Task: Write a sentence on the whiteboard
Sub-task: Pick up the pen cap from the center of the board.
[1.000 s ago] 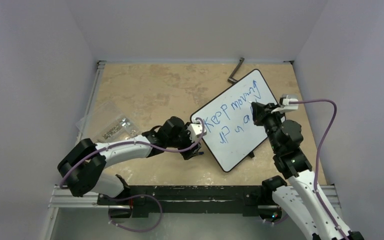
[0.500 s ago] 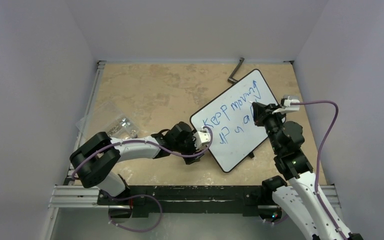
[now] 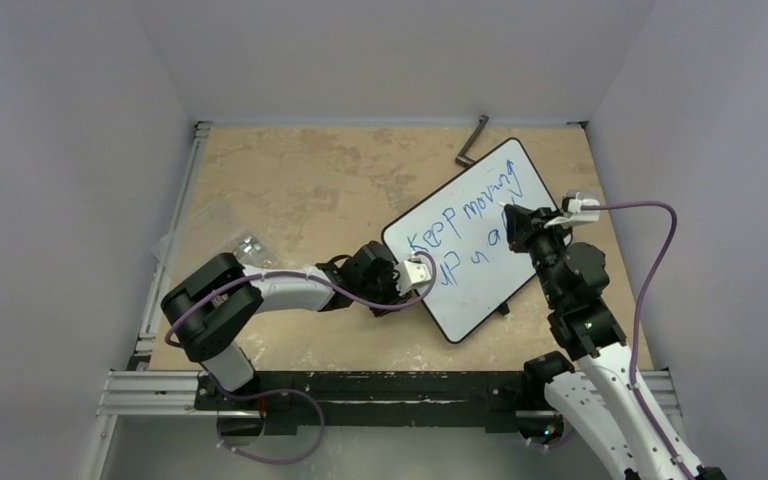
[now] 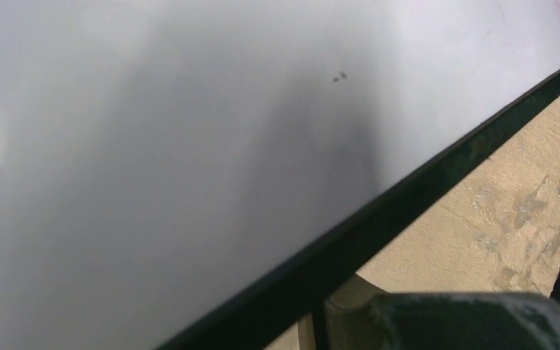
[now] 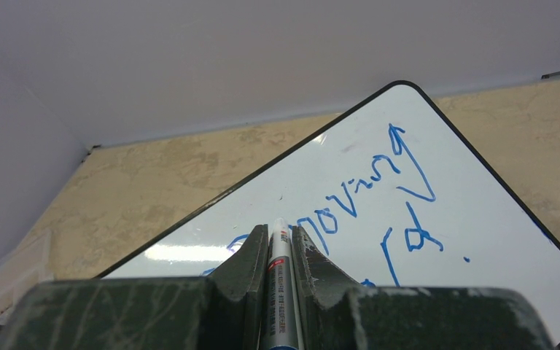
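Observation:
The whiteboard (image 3: 480, 292) lies slanted on the tan table, right of centre, its face blank and grey in the left wrist view (image 4: 189, 146). The sentence (image 3: 465, 213) is blue writing, "Keep moving", above a shorter line (image 5: 419, 240). My left gripper (image 3: 424, 273) is at the board's near-left rim. There only one finger (image 4: 452, 321) shows, under the black rim, and the other is hidden. My right gripper (image 3: 513, 221) is shut on a silver marker (image 5: 280, 284), whose tip is over the board by the writing.
A clear plastic bag of small metal parts (image 3: 222, 248) lies at the table's left side. A black L-shaped tool (image 3: 473, 140) rests beyond the board's far corner. A small black foot (image 3: 503, 310) sticks out at the board's near edge. Grey walls enclose the table.
My left arm has lowered its gripper and partly closed it at the board's near-left rim. The right arm and marker have stayed put.

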